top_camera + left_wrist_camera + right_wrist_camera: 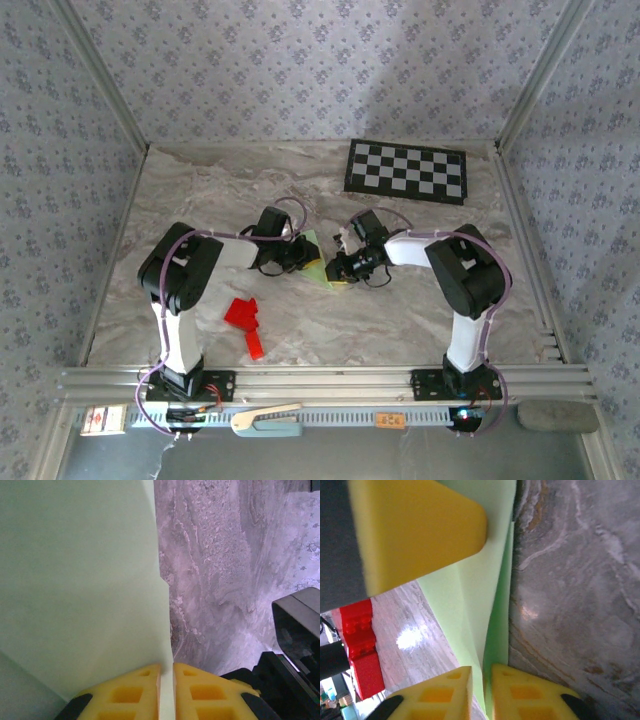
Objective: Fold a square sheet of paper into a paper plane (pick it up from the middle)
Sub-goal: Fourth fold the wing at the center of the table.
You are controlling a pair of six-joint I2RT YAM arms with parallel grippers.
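Paper sheet (316, 262): pale green and part-folded. It lies roughly flat at the centre of the marble table (400, 320), between the two wrists. The red block-like object (245, 322) lies well apart at its 7 o'clock.
Left gripper (167, 690): its fingers are slightly open over one edge of the sheet.
Right gripper (482, 695): its fingers sit close on either side of a creased fold, and the layers run through the narrow gap. I cannot tell whether they are pinching it, or how firmly.
Long axis: from above it seems to run from 11 to 5 o'clock, with the narrow end toward 5. The wrists cover much of it, so this is a judgement.
Risk, slack: once both hold, if one pinch loosens, the sheet may swing on the other grip and the crease may drift off line.
Risk, pull: if the arms draw apart while both hold, the thin paper may tear or the fold may spring open.
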